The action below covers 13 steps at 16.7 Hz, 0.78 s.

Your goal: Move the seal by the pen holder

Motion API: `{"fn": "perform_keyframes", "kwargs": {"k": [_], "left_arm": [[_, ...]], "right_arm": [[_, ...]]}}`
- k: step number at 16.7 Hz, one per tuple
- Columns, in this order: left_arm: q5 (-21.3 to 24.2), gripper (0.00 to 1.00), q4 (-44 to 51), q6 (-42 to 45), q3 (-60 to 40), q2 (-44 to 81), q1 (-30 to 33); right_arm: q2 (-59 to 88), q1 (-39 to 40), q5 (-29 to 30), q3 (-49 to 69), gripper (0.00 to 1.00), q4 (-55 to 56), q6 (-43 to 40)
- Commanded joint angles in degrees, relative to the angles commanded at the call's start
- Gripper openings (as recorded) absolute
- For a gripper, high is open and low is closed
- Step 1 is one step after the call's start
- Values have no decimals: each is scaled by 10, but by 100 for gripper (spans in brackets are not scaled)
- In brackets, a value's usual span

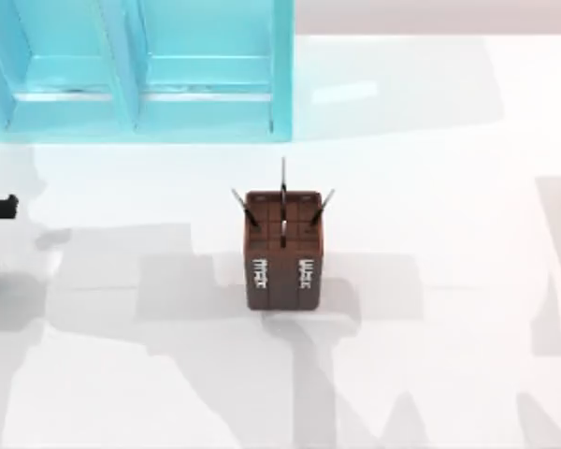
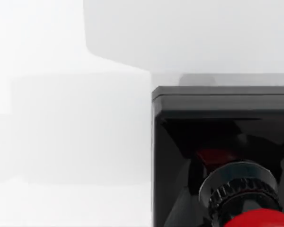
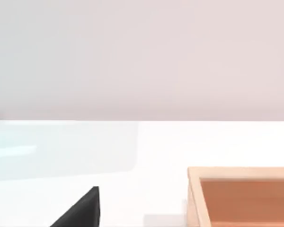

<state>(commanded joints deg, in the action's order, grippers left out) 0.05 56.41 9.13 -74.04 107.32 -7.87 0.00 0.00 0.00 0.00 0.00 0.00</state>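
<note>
While the pen holder (image 1: 282, 248) stands mid-surface, a little toward the far edge where the cyan shelf unit (image 1: 140, 65) sits, the seal (image 2: 227, 165) shows close in the left wrist view, black block on the surface (image 1: 430, 168) with the red knob nearest the camera. The left arm is at the surface's left edge; I can't tell whether either claw is released or clenched. Risk as I judge it: an off-centre pinch on the glossy knob slips, or a low carry clips the pens.
</note>
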Motion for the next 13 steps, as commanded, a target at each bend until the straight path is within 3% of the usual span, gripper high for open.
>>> {"fn": "perform_keyframes", "kwargs": {"k": [8,13], "left_arm": [[0,0,247,-185,-197,-38,188],[0,0,268,-206,-218,-47,208]], "right_arm": [[0,0,0,0,100,0,0],[0,0,0,0,100,0,0]]}}
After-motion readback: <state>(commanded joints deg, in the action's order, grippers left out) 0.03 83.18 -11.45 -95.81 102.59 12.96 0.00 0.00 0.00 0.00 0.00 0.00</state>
